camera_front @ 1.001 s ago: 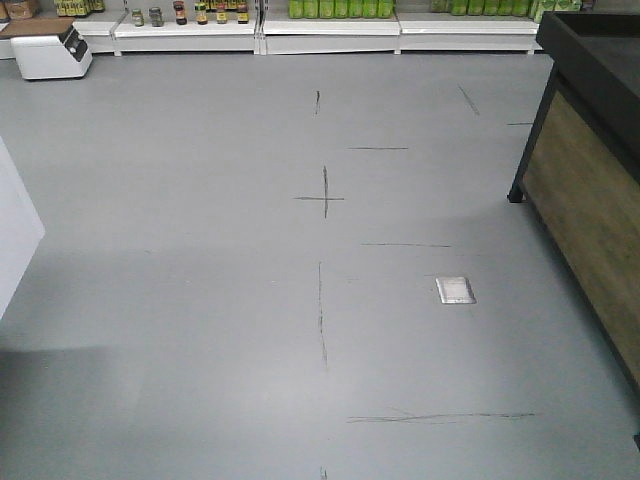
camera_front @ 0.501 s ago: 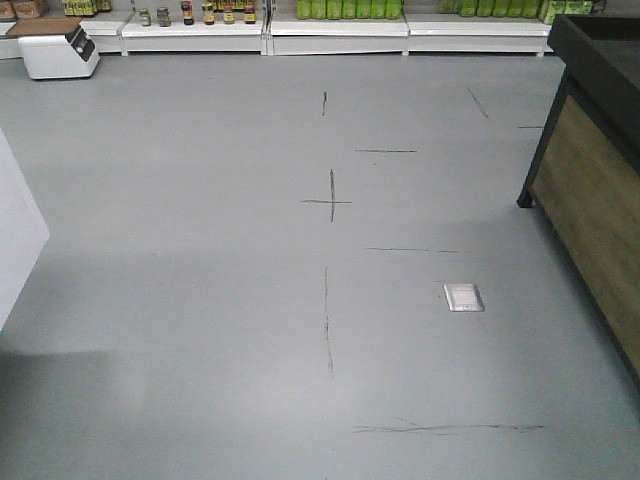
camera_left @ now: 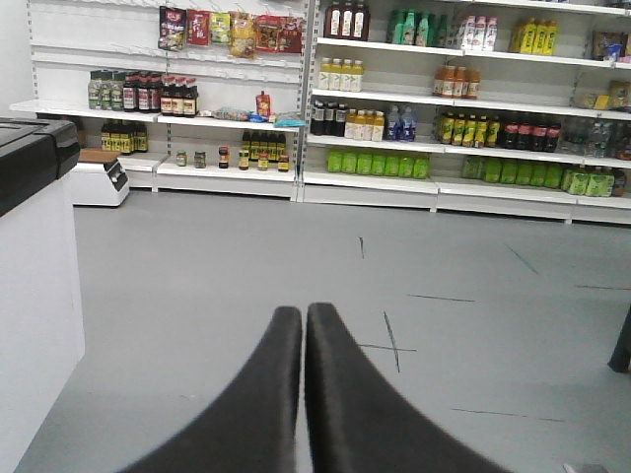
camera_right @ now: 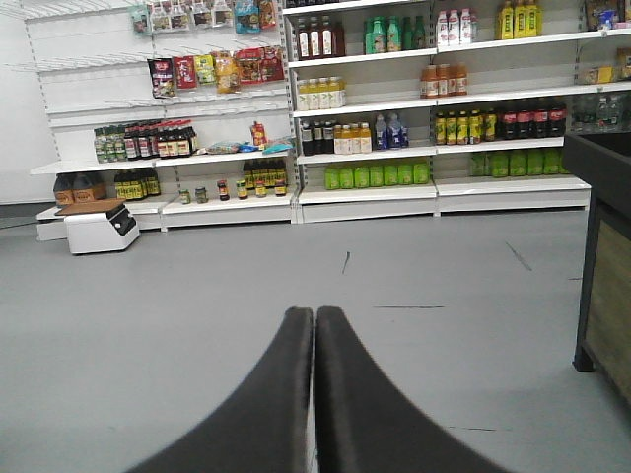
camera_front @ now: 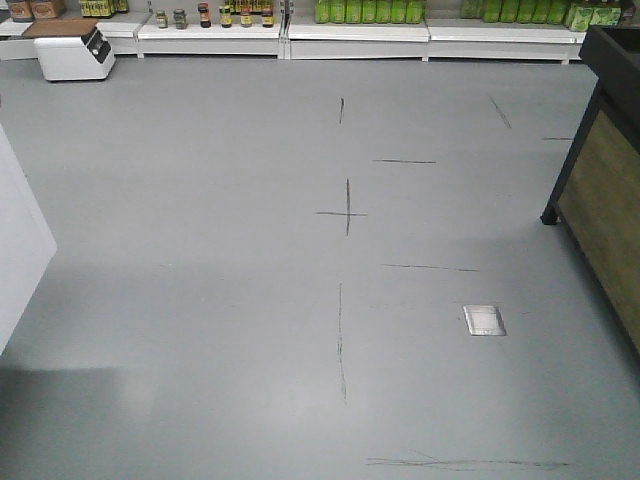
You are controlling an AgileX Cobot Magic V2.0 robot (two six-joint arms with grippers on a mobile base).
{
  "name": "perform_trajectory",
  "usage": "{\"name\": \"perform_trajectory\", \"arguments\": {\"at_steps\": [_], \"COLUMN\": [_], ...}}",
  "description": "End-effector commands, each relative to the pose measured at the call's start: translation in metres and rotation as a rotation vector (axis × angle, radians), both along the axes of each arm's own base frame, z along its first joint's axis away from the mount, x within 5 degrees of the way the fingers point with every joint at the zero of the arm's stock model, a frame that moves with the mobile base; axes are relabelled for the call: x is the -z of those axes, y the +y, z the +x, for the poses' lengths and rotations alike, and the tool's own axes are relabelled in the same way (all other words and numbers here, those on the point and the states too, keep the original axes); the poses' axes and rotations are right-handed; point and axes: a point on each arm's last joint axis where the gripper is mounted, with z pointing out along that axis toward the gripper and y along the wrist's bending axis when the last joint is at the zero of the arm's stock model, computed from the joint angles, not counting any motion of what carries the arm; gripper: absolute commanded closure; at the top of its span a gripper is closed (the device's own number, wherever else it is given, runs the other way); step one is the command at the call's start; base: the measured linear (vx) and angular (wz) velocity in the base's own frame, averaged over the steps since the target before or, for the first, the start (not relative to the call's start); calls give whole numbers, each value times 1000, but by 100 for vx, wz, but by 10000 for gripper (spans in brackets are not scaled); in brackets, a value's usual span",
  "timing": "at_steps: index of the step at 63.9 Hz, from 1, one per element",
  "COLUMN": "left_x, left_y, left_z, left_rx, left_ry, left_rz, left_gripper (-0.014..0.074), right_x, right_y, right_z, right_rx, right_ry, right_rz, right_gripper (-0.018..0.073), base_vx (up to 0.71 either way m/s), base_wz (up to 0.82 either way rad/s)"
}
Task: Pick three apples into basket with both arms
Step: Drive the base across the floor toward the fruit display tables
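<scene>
No apples and no basket show in any view. In the left wrist view my left gripper (camera_left: 304,311) is shut, its two black fingers pressed together with nothing between them, pointing across grey floor toward store shelves. My right gripper (camera_right: 315,313) is likewise shut and empty in the right wrist view, aimed at the same shelves. Neither arm shows in the front view, which holds floor and store furnishings.
Grey floor with black tape marks (camera_front: 347,210) and a metal floor plate (camera_front: 484,320). A dark wood-sided stand (camera_front: 605,180) is at the right. A white counter (camera_front: 18,250) is at the left. Stocked shelves (camera_left: 375,108) line the far wall, with a white scale (camera_front: 72,52) beside them.
The whole front view has shifted: floor marks, floor plate and shelves slid right and down, and the stand at the right has moved toward the frame edge.
</scene>
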Motion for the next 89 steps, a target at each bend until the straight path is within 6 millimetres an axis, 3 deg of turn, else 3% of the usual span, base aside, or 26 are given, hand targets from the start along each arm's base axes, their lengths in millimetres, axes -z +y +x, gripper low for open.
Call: {"name": "perform_trajectory", "arguments": {"at_steps": [1,89], "left_x": [-1,-1], "left_y": [0,0], "left_z": [0,0], "left_rx": [2,2], "left_ry": [-70,-70], "left_rz": [-19,-19], "left_gripper": [603,603], "right_x": [-2,-2], "right_y": [0,0], "right_z": [0,0], "right_rx": [0,0], "right_ry": [-66,-67], "right_rz": [-8,-8], "right_gripper": [568,568], "base_vx": [15,19], "base_wz": [0,-6]}}
